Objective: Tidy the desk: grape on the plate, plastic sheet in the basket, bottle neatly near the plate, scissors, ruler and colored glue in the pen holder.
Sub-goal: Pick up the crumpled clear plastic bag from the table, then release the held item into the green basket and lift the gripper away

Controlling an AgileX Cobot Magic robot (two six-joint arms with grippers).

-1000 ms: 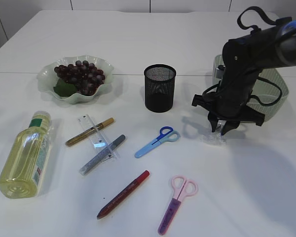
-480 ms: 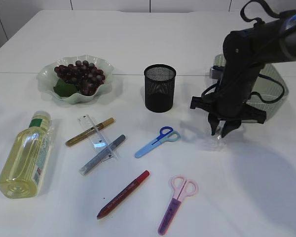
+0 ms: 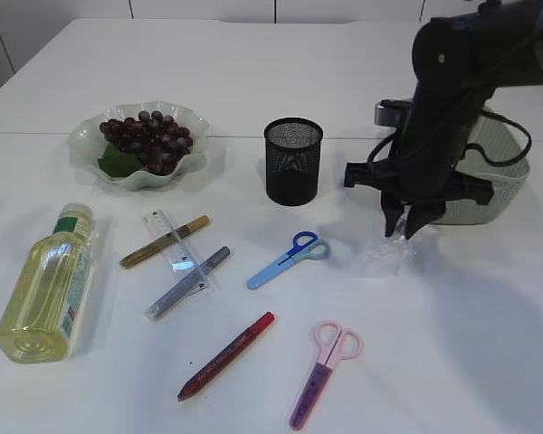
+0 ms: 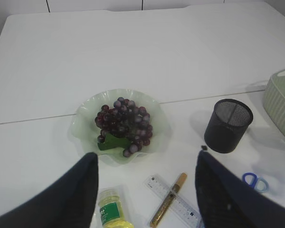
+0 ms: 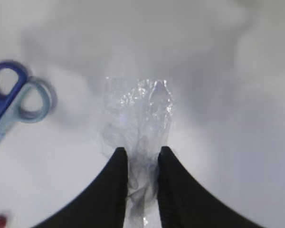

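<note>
My right gripper (image 3: 400,232) (image 5: 142,153) is shut on the crumpled clear plastic sheet (image 5: 138,118) (image 3: 387,254), which hangs from its fingertips just above the table, left of the pale green basket (image 3: 507,176). My left gripper (image 4: 147,159) is open and high above the desk, holding nothing. The grape bunch (image 3: 147,141) (image 4: 123,124) lies on the green wavy plate (image 3: 89,145) (image 4: 83,128). The bottle (image 3: 45,285) lies on its side at the left. A clear ruler (image 3: 176,249), gold, silver and red glue pens (image 3: 166,240), blue scissors (image 3: 288,259) and pink scissors (image 3: 324,372) lie on the table. The black mesh pen holder (image 3: 293,161) stands at centre.
The desk is a white table (image 3: 253,63). The basket stands at the right edge behind my right arm. Loose stationery is spread across the front middle between the bottle and the scissors.
My right gripper has risen and shifted slightly away from the basket, lifting the plastic sheet off the table. Nothing else has moved.
</note>
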